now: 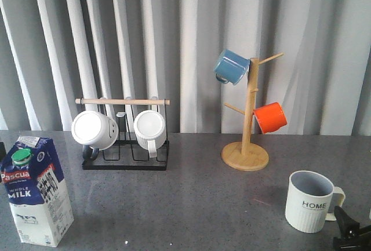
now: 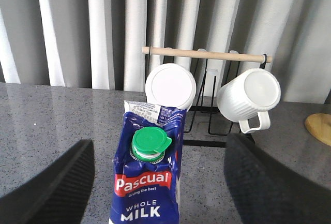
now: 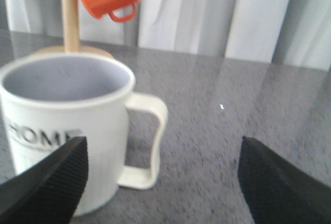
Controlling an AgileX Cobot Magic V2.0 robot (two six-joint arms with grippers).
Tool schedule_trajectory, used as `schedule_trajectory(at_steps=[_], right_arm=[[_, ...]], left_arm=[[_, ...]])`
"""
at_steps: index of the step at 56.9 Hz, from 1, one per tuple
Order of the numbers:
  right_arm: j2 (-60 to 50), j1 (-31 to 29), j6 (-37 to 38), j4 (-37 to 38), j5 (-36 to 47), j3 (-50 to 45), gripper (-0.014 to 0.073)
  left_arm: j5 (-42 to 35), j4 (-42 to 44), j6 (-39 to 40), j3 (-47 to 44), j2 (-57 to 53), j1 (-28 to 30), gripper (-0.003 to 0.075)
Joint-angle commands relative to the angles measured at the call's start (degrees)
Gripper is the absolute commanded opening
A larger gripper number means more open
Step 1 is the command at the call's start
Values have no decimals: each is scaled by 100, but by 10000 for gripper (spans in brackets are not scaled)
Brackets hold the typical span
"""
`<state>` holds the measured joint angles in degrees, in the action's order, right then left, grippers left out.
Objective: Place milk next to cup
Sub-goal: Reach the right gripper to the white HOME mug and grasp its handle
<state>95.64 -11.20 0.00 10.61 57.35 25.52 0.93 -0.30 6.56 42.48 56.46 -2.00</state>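
the milk (image 1: 39, 190) stands upright at the near left of the table (image 1: 191, 199), green cap (image 2: 150, 142) toward the camera; the left gripper (image 2: 155, 182) frames it with jaws spread wide, fingers (image 2: 51, 188) well clear on both sides, nothing held; the cup (image 1: 310, 200) sits at the near right, well apart from the carton, handle to the right; the right gripper (image 3: 160, 182) is near the cup with jaws spread, empty; a mug rack (image 1: 124, 129) and mug tree (image 1: 246, 117) stand farther back; the grasp should probably centre on the carton body below the gable and close squarely, to avoid tipping.
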Motion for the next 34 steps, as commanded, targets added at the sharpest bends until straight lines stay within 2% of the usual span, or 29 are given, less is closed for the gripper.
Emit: schedule_trajectory(at_steps=[1,20,34], right_arm=[[144,-45,-59,-411,600,134,571],[575,-45,-59,-541,524,658,571],[857,-45,-53,-379,77,1198,566]], left_arm=[[-449,-60,62,192,-61,11,496],[-449,-60,62,192,-61,11,496],[-449,-60,62,192,-61,11,496]])
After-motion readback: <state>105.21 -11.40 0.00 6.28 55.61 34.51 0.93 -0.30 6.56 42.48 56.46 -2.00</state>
